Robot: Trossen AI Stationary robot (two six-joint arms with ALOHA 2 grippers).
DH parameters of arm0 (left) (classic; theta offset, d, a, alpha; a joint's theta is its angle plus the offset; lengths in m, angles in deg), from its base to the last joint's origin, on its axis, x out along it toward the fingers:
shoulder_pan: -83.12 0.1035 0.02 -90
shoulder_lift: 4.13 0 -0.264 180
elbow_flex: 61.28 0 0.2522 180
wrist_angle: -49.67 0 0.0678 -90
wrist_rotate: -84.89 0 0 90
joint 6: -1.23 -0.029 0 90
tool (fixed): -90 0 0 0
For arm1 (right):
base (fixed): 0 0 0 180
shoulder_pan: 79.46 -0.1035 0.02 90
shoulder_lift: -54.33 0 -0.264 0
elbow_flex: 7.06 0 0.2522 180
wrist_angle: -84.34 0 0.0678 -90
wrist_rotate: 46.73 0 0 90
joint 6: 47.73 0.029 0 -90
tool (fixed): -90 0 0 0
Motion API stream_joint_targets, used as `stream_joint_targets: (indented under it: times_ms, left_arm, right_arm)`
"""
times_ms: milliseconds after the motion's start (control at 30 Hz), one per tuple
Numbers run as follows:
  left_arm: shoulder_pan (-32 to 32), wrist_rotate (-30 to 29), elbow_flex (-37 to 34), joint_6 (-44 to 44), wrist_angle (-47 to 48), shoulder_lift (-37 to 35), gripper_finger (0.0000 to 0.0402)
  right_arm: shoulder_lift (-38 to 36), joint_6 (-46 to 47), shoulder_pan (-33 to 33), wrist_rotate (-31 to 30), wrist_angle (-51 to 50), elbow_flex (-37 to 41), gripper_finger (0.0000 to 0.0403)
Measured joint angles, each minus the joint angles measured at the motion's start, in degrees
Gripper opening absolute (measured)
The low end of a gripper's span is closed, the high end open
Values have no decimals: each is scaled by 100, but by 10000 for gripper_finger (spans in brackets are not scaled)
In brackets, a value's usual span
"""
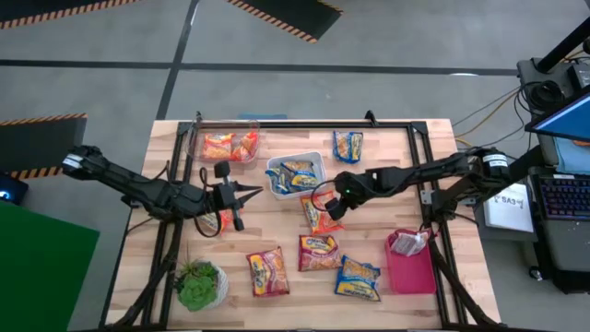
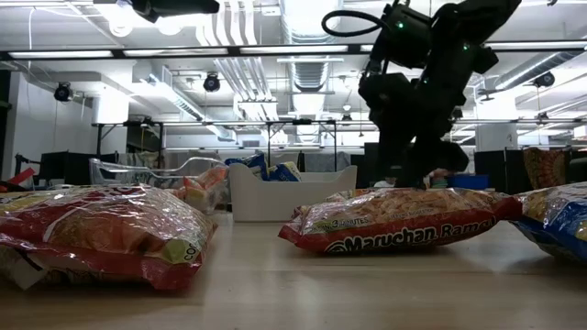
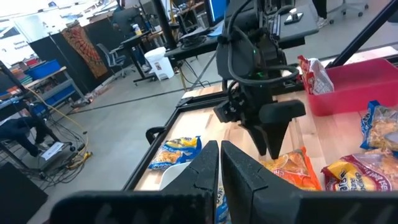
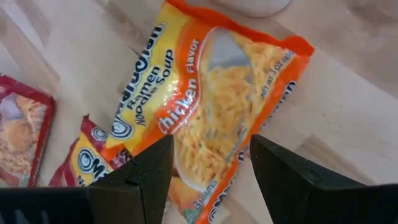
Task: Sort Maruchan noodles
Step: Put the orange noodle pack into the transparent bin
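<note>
Orange chicken packet (image 4: 211, 118) under right claw (image 1: 334, 208), fingers spread and empty, left claw (image 1: 247, 192) apparently closed, empty.

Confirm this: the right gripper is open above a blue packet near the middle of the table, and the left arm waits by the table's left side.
One detail is wrong: the packet under the open right gripper is orange, not blue, as the right wrist view shows. The rest stands: it lies near the middle of the table, and the left gripper waits toward the left side.

Orange-and-yellow chicken packet (image 4: 211, 118); pink bin (image 1: 412, 269); white bin (image 1: 273, 182).
</note>
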Motion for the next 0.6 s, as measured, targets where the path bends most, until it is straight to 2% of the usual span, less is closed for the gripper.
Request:
stream_joint_targets:
  times_ms: [267, 600]
  left_arm:
    - [0, -1, 0, 40, -213, 13, 1]
    - [0, -1, 0, 291, -233, 13, 1]
  right_arm:
    - [2, 83, -40, -530, 389, 296, 201]
    - [4, 455, -156, -594, 1697, 963, 201]
